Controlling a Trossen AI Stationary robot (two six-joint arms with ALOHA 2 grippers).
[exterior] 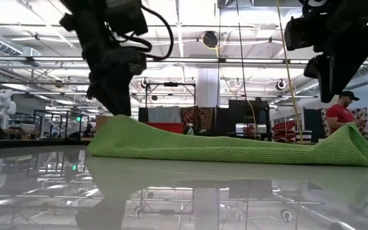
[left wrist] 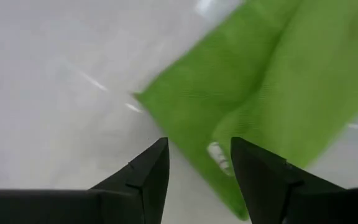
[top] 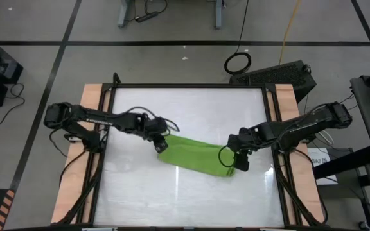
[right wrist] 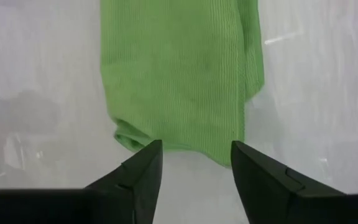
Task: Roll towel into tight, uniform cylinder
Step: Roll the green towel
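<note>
The pale, glossy tabletop (top: 140,192) is framed by light wooden side rails, and wide bare surface is left around the cloth on every side. Two dark jointed arms are stretched inward from the opposite sides. The lime-green soft towel (top: 196,156), folded into a long flattened band, is laid slantwise near the middle. The left pincer (top: 160,142) is held low at the band's left end, its fingers (left wrist: 146,175) spread apart over a corner, gripping nothing. The right pincer (top: 241,164) is poised at the right end, fingers (right wrist: 143,171) likewise parted. A person in red (exterior: 341,112) is seen in the room beyond.
</note>
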